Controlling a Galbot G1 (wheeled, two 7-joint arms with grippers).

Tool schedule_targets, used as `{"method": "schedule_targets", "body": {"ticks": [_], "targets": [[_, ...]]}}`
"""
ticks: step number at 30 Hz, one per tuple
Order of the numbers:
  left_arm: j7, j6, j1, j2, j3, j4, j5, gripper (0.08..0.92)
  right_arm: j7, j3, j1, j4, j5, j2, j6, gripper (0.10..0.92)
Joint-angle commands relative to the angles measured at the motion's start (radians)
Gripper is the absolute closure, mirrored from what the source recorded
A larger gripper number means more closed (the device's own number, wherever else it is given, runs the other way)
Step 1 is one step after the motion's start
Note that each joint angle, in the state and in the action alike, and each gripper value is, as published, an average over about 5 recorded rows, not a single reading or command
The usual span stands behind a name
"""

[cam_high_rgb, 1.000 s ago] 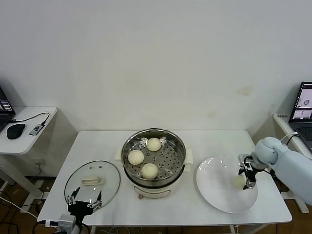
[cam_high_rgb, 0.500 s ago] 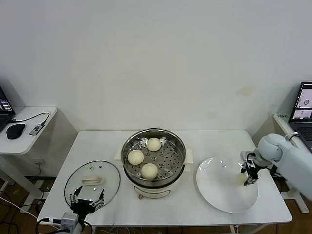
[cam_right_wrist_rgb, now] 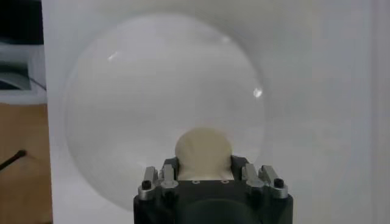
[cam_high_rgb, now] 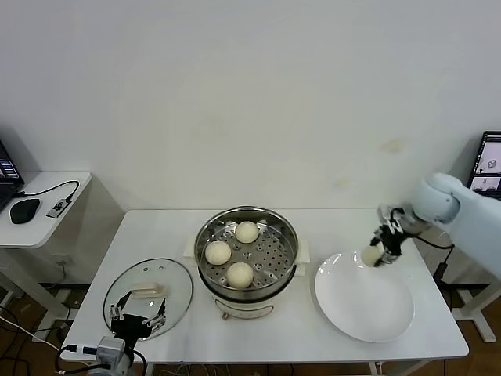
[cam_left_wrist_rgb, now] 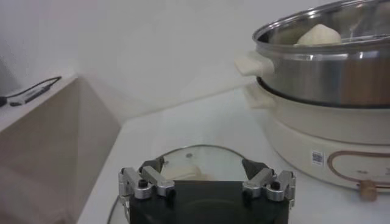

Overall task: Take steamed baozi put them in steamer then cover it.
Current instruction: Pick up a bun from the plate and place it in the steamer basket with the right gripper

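The right gripper [cam_high_rgb: 376, 256] has its jaws closed on one steamed baozi [cam_high_rgb: 370, 255], a smooth, round, cream-white bun with a matte skin. In the right wrist view this bun [cam_right_wrist_rgb: 203, 152] sits between the two metal jaws, and the flat, glossy white plate [cam_right_wrist_rgb: 122, 109] lies under them, apart from the bun.

The steamer [cam_high_rgb: 246, 258] is a round pot of shiny steel on a cream-white base, beside the plate on the white tabletop [cam_high_rgb: 344, 227]. Three more buns [cam_high_rgb: 240, 274] rest on its perforated tray.

The left gripper [cam_left_wrist_rgb: 206, 184] hangs with its jaws wide over the round glass lid [cam_high_rgb: 168, 283], holding nothing.
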Motion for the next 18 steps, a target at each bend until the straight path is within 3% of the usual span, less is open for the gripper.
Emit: {"method": "schedule_targets", "body": {"ticks": [1,12,18], "targets": [[0.002,0.002,-0.007,0.002,-0.005,-0.016,0.012,0.177,0.008,-0.252,0.370,0.116,0.296,0.126,-0.153,0.491],[0.006,0.006,-0.012,0.025,-0.027,-0.032,-0.004,0.177,0.052,-0.272,0.384,0.011,0.392,0.373,-0.238,0.491],[0.009,0.010,-0.020,0.032,-0.034,-0.022,-0.008,0.177,0.063,-0.262,0.328,-0.051,0.365,0.473,-0.252,0.491]]}}
